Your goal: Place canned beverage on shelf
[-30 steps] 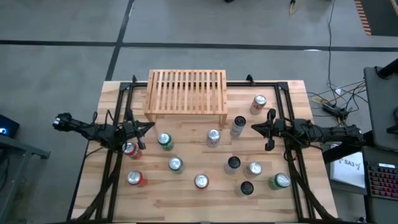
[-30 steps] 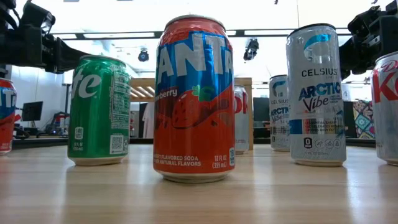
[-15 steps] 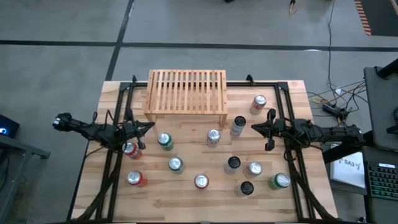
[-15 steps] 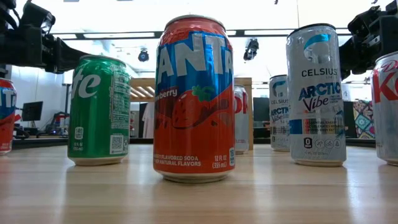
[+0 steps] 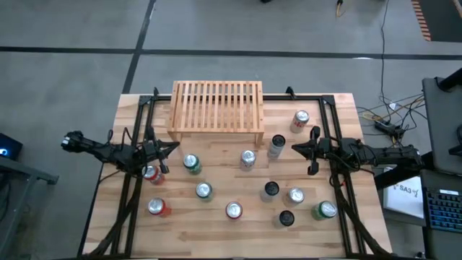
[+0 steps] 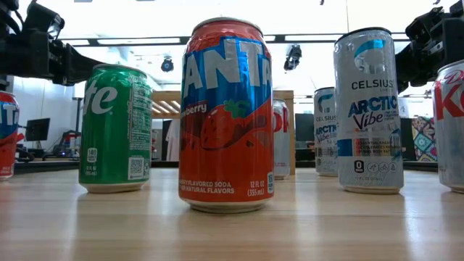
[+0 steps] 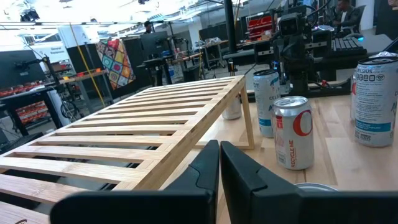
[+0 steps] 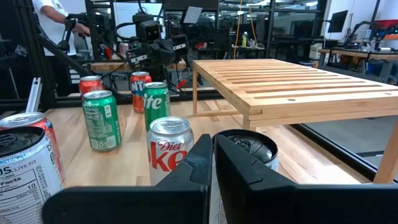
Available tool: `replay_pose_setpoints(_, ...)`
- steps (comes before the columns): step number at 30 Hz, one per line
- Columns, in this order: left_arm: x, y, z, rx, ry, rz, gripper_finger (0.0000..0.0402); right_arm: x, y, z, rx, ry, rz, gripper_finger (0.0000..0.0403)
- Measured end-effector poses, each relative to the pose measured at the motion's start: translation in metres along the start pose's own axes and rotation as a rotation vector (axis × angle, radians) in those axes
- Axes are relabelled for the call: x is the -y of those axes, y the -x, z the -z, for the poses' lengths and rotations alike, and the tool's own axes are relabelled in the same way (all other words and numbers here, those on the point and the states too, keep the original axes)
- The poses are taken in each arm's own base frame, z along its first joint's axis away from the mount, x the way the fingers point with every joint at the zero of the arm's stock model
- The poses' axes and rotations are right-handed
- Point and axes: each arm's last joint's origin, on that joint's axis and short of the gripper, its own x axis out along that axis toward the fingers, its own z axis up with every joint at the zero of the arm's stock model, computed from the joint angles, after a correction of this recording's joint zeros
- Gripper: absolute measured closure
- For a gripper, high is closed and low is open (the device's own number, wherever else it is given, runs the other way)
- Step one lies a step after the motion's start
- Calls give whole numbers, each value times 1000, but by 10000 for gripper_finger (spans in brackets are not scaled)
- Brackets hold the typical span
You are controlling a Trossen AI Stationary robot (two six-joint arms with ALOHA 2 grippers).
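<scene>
The shelf [image 5: 216, 108], a low rack of pale wood with a slatted top and short side legs, stands at the far middle of the plank table [image 5: 339, 108], its top bare; glossy aluminium cans stand upright in front of it, among them a red strawberry can [image 6: 225, 116] and a green can [image 6: 116, 129]; the left gripper [image 5: 164, 154] hovers at the table's left, fingers pressed together, holding nothing; the right gripper [image 5: 303, 149] mirrors it on the right, likewise closed and empty.

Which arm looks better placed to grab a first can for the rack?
Probably right: the right gripper sits shut beside a tall can near the shelf. The left gripper is similarly close to a green can.
</scene>
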Motion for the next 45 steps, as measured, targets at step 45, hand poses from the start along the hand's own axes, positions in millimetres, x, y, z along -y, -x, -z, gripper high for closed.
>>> replay_pose_setpoints(45,-6,3,-25,224,808,109,401,-1,1,-25,209,-651,-80,394)
